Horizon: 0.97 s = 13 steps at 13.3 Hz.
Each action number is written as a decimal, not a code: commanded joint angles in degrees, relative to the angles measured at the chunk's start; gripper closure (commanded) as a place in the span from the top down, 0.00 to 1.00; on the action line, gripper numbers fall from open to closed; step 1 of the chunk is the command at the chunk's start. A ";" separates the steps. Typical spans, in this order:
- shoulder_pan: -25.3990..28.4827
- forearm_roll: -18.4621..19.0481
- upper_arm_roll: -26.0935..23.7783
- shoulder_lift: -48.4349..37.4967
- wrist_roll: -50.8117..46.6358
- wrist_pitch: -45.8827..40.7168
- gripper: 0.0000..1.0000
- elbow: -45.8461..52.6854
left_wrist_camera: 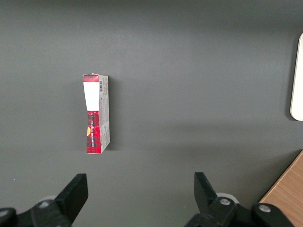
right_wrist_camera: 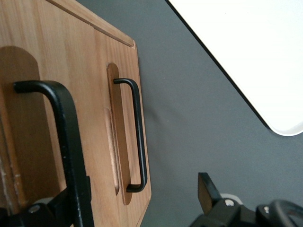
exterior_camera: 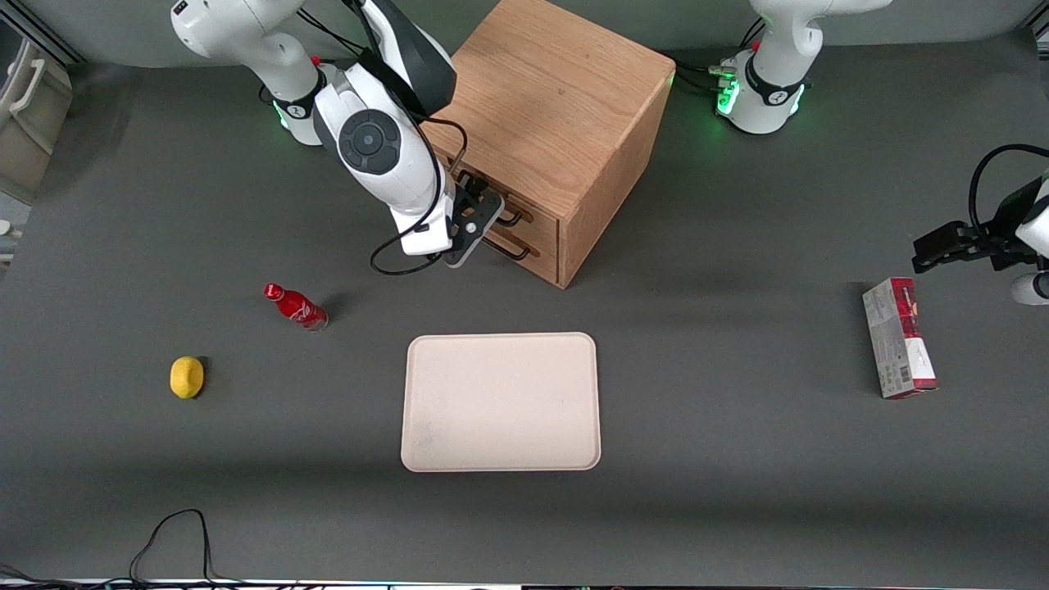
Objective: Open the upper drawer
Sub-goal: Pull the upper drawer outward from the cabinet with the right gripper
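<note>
Front view: the gripper [exterior_camera: 483, 220] hangs at the wooden cabinet [exterior_camera: 557, 123] front, against the upper drawer [exterior_camera: 524, 215], while a cream tray [exterior_camera: 501, 401], red bottle [exterior_camera: 297, 306] and lemon [exterior_camera: 187, 377] lie nearer the camera on the tabletop [exterior_camera: 737, 459]. Right wrist view: fingers [right_wrist_camera: 207, 189] apart, the upper drawer's black handle [right_wrist_camera: 61, 142] between them, the lower drawer's handle [right_wrist_camera: 137, 142] just beside. Left wrist view: a red carton [left_wrist_camera: 97, 113] lies on the tabletop.

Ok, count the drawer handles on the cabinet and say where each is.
2. The upper drawer's handle sits at the gripper, between its open fingers. The lower drawer's handle is beneath it, nearer the table. Both drawers look closed.
</note>
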<state>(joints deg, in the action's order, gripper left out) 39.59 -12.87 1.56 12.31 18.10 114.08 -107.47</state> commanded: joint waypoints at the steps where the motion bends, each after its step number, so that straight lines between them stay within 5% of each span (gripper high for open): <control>1: -0.22 2.59 0.81 -0.36 0.88 0.97 1.00 -0.03; 9: -0.22 2.76 3.27 -0.27 0.70 0.96 1.00 1.90; 13: -0.31 7.67 3.98 0.60 1.23 1.14 1.00 3.22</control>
<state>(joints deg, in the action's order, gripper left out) 39.17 -7.82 5.17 12.30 18.22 114.84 -105.56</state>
